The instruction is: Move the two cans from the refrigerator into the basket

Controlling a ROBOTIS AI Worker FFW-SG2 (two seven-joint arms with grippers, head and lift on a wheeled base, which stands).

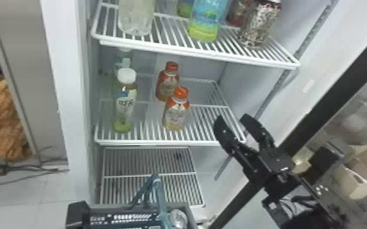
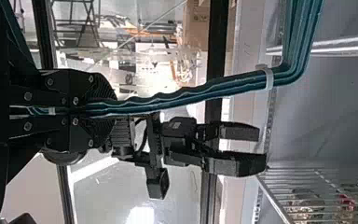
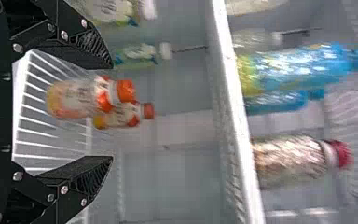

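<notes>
The shelf is smooth, glossy wire, the blue bottle shiny plastic; the can looks metallic. The handle has a slight sheen; the right hand looks matt.

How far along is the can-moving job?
One can shows in the basket, so that looks done. The left tool grips the basket's handle; the right tool is open and empty. The second can may be left to move; I can't tell.
</notes>
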